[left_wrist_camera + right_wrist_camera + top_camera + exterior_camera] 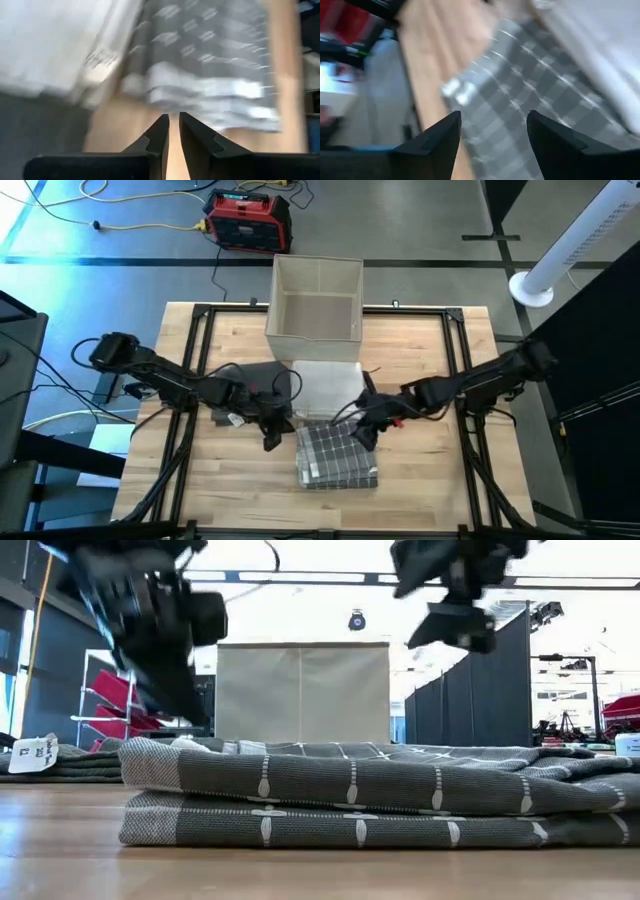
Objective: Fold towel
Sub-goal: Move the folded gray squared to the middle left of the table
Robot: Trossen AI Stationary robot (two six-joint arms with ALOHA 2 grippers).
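On the wooden table (200, 470), near its front middle, we see the grey checked towel (337, 457) lying folded into a compact rectangle. From above we find the left gripper (271, 436) just off the towel's left edge and the right gripper (364, 430) over its far right corner, with a white cloth (327, 387) and a beige fabric bin (316, 300) behind. Only the low view shows us the towel's stacked layers (380, 802) and both grippers lifted clear above it. Through the left wrist camera we see its fingers (159, 137) nearly together, a thin slit between them, holding nothing. Through the right wrist camera we see its fingers (440, 137) standing well apart and empty over the checked cloth.
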